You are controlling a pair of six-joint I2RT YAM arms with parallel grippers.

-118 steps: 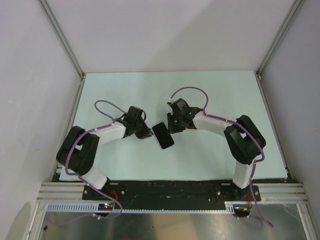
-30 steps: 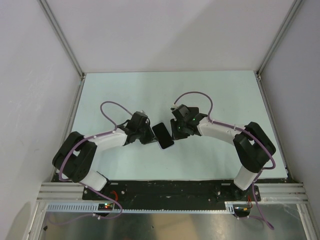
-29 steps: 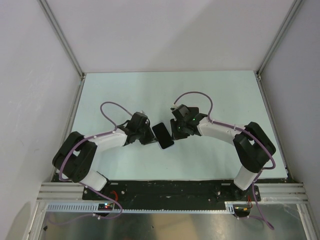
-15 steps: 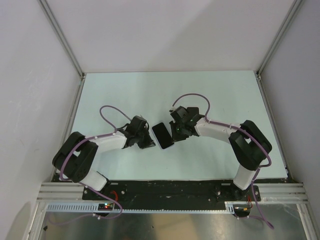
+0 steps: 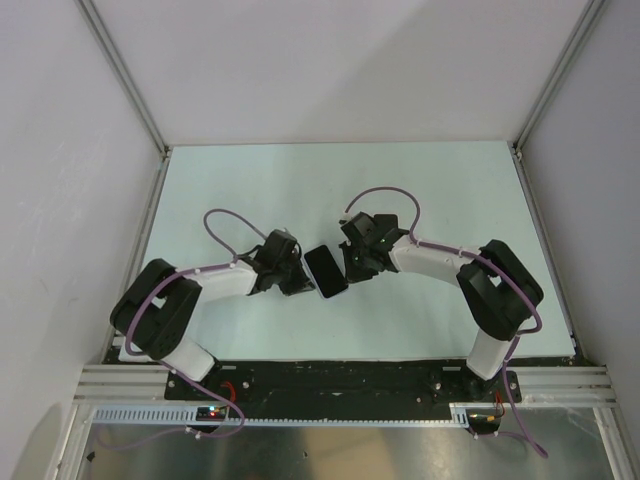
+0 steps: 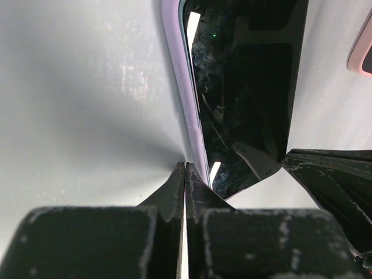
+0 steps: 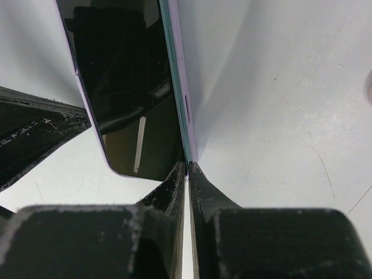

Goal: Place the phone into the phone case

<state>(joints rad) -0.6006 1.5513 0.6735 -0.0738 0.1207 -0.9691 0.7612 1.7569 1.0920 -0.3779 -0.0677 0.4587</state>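
The phone [image 5: 326, 270], black screen up, lies flat on the table between my two grippers, inside a lavender case [image 6: 185, 99]. In the right wrist view a thin teal phone edge [image 7: 174, 75] shows along the case's lavender wall [image 7: 185, 99]. My left gripper [image 5: 303, 284] is shut, its tips [image 6: 185, 167] touching the case's left long edge near a corner. My right gripper [image 5: 346, 268] is shut, its tips [image 7: 187, 165] touching the opposite long edge. Neither holds anything.
The pale green table top [image 5: 420, 190] extends behind and to both sides. White walls and aluminium frame posts [image 5: 125, 80] enclose it. Purple cables [image 5: 225, 220] loop above both arms. The right gripper's fingers [image 6: 328, 180] show in the left wrist view.
Both grippers have moved along the phone's sides since the earliest frame. Over the last half second the left arm shifted slightly; the phone has barely moved.
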